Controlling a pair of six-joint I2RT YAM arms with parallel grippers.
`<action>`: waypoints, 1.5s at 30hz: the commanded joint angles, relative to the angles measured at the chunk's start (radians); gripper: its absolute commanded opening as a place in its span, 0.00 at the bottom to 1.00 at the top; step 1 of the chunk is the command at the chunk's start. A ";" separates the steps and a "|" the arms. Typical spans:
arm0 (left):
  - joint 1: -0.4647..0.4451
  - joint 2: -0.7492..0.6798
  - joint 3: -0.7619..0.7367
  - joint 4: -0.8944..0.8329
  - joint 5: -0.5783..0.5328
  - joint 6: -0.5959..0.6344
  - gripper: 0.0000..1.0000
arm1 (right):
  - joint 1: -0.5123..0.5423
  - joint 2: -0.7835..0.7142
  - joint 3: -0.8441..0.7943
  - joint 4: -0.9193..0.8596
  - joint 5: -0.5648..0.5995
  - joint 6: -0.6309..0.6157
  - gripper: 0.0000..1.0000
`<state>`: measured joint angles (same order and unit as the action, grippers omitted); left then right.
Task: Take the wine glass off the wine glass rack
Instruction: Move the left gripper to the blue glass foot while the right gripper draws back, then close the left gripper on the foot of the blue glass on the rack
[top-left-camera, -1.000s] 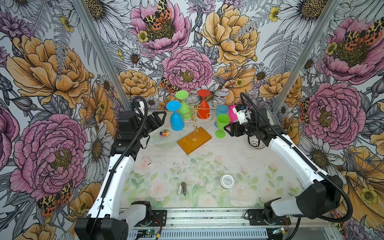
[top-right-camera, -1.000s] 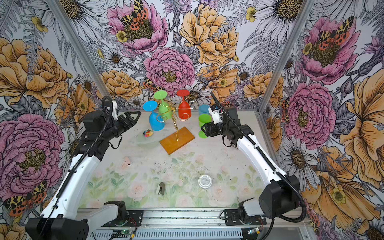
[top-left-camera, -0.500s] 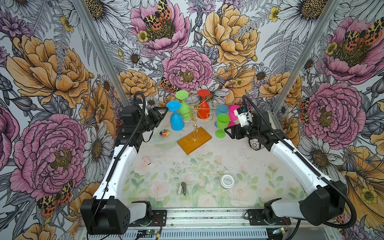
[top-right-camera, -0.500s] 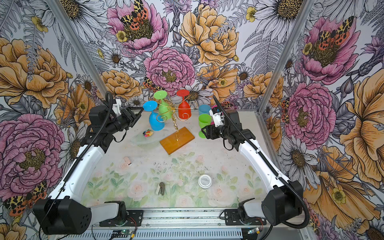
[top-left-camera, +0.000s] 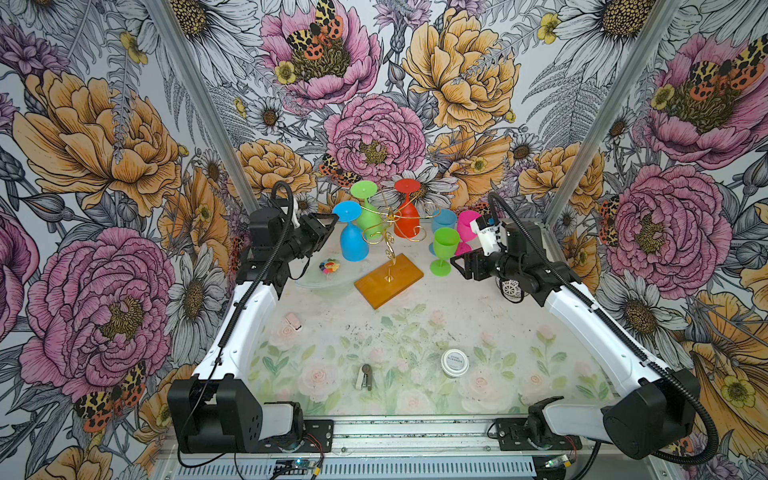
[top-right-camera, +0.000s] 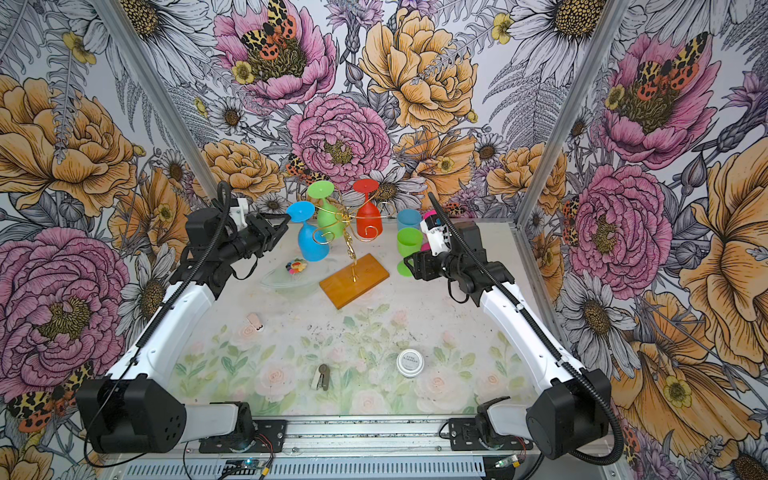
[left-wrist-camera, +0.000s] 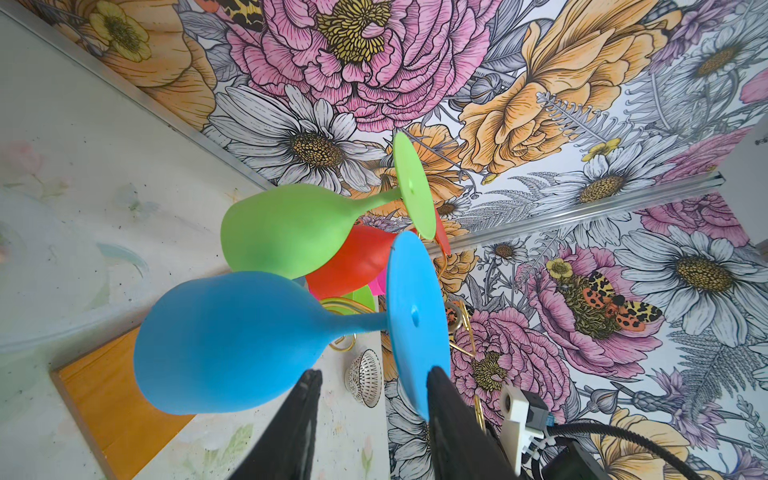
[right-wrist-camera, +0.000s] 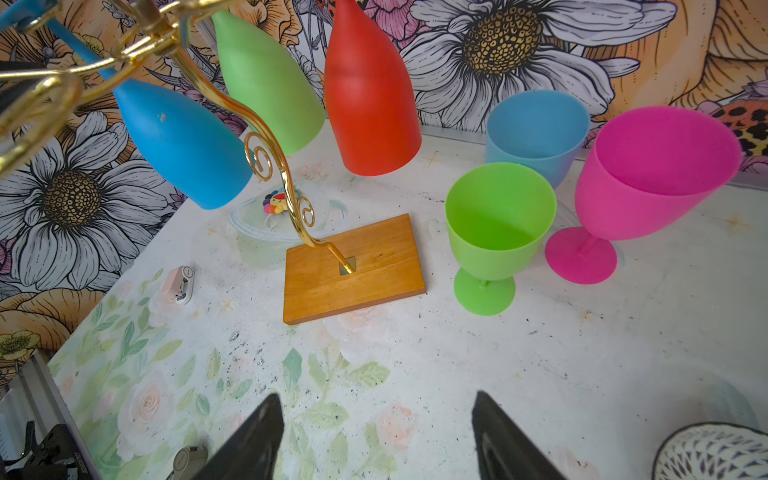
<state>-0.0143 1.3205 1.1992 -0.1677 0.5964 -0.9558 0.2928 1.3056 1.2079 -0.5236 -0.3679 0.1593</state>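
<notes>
**Left gripper** (left-wrist-camera: 372, 372): the jaws are standing partly apart and gripping nothing. They are flanking the gap between the bowl and the foot of the blue wine glass (left-wrist-camera: 232, 340). Its stem is lying just ahead of the tips, not yet between them, and one jaw appears to be touching the foot's rim.

**Task item:** the blue glass is hanging bowl-down from a scroll arm of the wine glass rack (top-left-camera: 399, 276). The stem is therefore judged the likeliest hold for sliding it off. Beyond the jaws, a green glass (left-wrist-camera: 286, 228) and a red glass (left-wrist-camera: 353, 262) are hanging likewise.

**Right gripper** (right-wrist-camera: 376, 397): the jaws are standing wide and empty, well short of the rack's base. They are facing a green goblet (right-wrist-camera: 498, 224) standing upright on the bench (right-wrist-camera: 374, 374). This arm is judged to be waiting.

**Change:** against the earlier frames, the left gripper is sitting closer to the blue glass with its jaws narrower. The right gripper is showing no evident change.
</notes>
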 joint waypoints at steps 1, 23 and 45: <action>0.011 0.007 0.044 0.045 0.020 -0.016 0.44 | -0.009 -0.034 -0.010 0.029 0.011 0.000 0.72; -0.010 0.060 0.075 0.080 0.015 -0.046 0.26 | -0.012 -0.063 -0.025 0.027 0.048 -0.019 0.72; -0.012 0.059 0.083 0.079 0.033 -0.067 0.13 | -0.012 -0.071 -0.027 0.027 0.051 -0.020 0.72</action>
<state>-0.0174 1.3769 1.2549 -0.1143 0.6006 -1.0172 0.2863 1.2587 1.1843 -0.5186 -0.3286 0.1551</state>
